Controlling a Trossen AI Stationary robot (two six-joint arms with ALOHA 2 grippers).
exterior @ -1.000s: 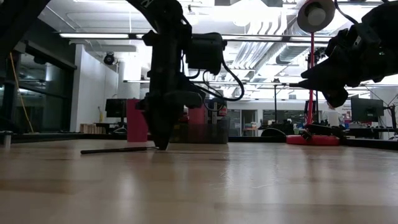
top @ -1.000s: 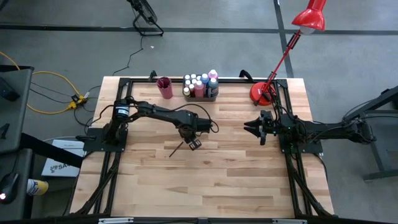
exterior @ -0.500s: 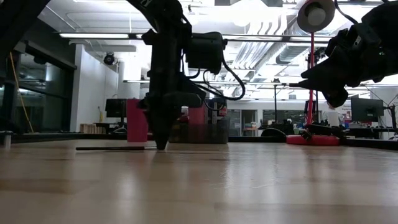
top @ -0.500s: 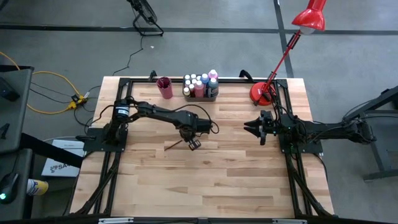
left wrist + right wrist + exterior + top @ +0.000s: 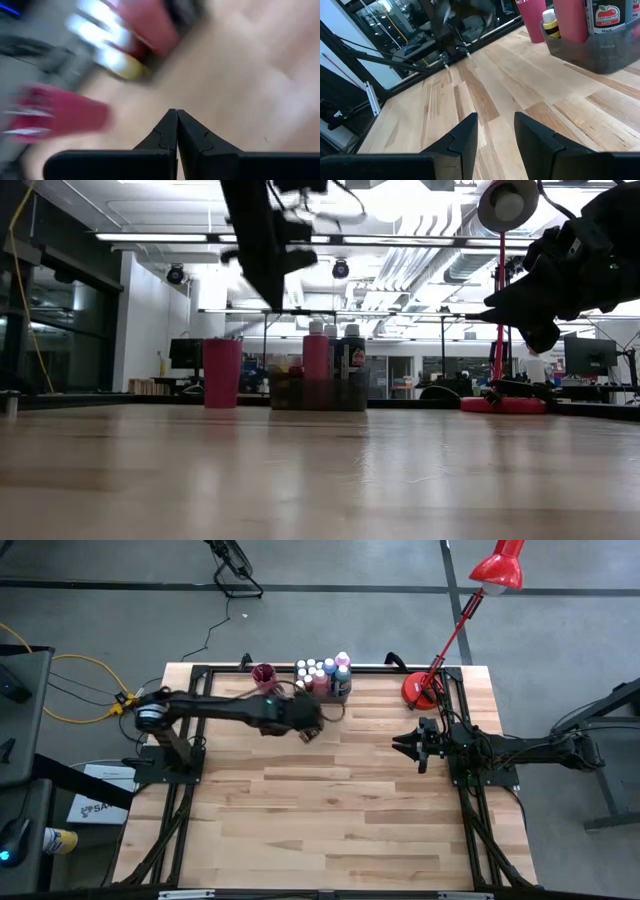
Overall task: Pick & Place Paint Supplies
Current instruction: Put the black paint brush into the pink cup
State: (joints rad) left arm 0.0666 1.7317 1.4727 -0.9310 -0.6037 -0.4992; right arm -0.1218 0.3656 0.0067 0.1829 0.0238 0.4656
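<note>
My left gripper (image 5: 308,728) hangs high above the table (image 5: 272,290), just on the near side of the grey tray (image 5: 322,688) of paint bottles (image 5: 330,670). Its fingers are shut (image 5: 175,114). The wrist view is blurred by motion. It shows the red cup (image 5: 60,115) and some bottles beyond the fingertips. The thin dark paintbrush no longer lies on the table, and I cannot make it out in any view. My right gripper (image 5: 415,752) waits open (image 5: 495,135) above the table's right side. My left gripper is shut on the paintbrush, but blur and the gripper's own body hide the place of contact, so which part it has cannot be told. Nothing of the brush rests on the table.
The red cup (image 5: 265,678) stands left of the tray at the far edge (image 5: 222,372). A red desk lamp's base (image 5: 420,690) sits at the far right corner, close to my right arm. Bare wood (image 5: 330,820) spreads across the middle and near side.
My left gripper first dragged the paintbrush's end, turning the brush on the table. Then it rose fast and swung toward the far edge, up to the cup and tray. The brush left the table with it. The right arm has kept still.
</note>
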